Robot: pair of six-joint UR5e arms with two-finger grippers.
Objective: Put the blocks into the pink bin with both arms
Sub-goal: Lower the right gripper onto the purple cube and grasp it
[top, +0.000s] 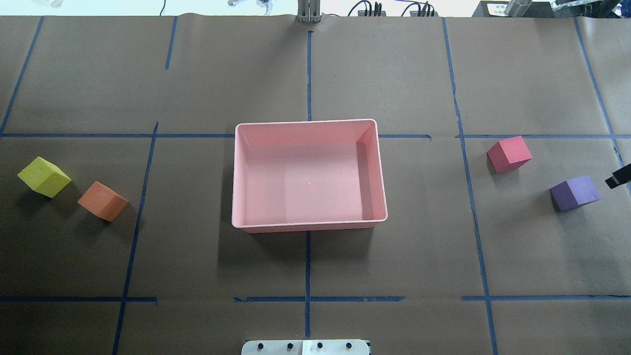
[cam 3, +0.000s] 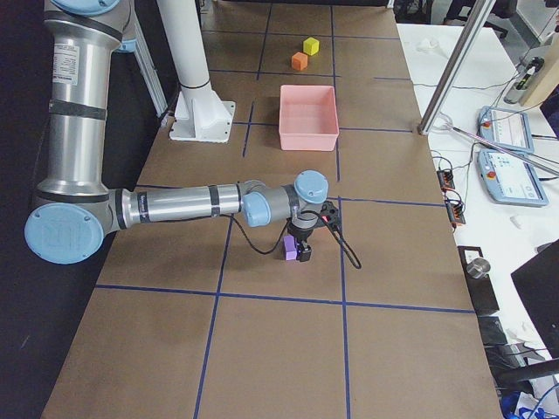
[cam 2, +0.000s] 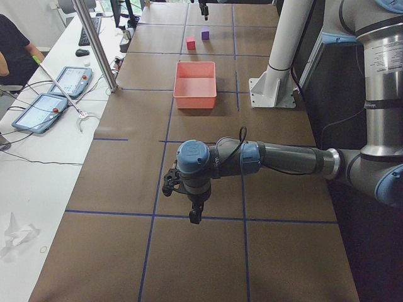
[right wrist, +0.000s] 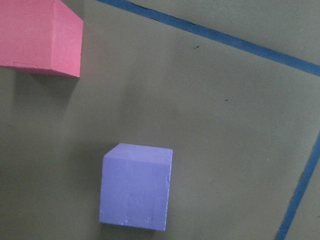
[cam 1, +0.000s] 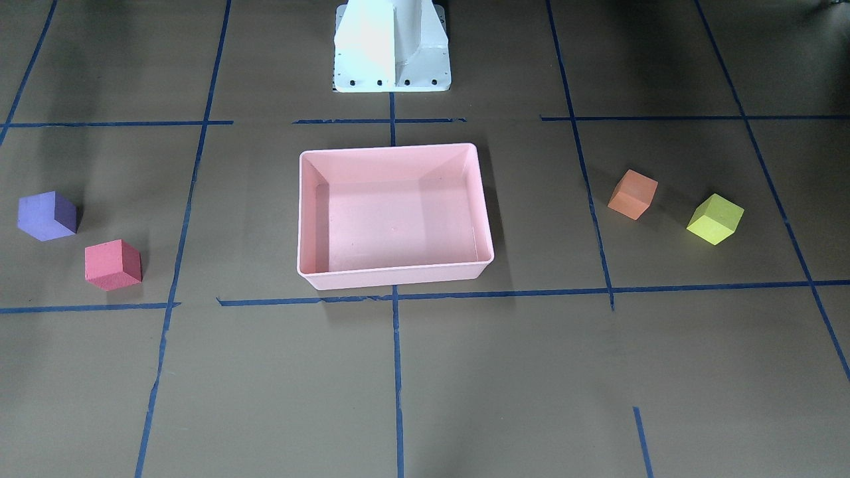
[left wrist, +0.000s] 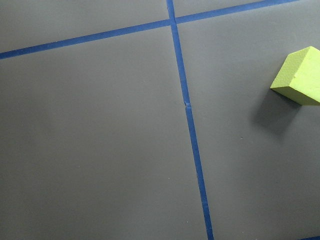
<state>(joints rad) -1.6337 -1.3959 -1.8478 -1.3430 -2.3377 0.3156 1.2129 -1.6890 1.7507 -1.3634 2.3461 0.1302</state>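
Note:
The pink bin (top: 308, 227) sits mid-table and holds nothing; it also shows in the front view (cam 1: 395, 275). The orange block (top: 102, 200) and yellow-green block (top: 44, 176) lie on my left side. The red block (top: 509, 154) and purple block (top: 574, 192) lie on my right side. My left gripper (cam 2: 194, 214) hangs above the table, and its wrist view shows the yellow-green block (left wrist: 300, 77) at the right edge. My right gripper (cam 3: 303, 253) hovers just beside the purple block (cam 3: 289, 249); only a sliver of it (top: 619, 177) shows overhead. I cannot tell whether either is open or shut.
The white pedestal base (cam 1: 392, 46) stands behind the bin. Blue tape lines (top: 308, 266) grid the brown table. Operator tablets (cam 2: 56, 94) and cables lie on a side bench beyond the far table edge.

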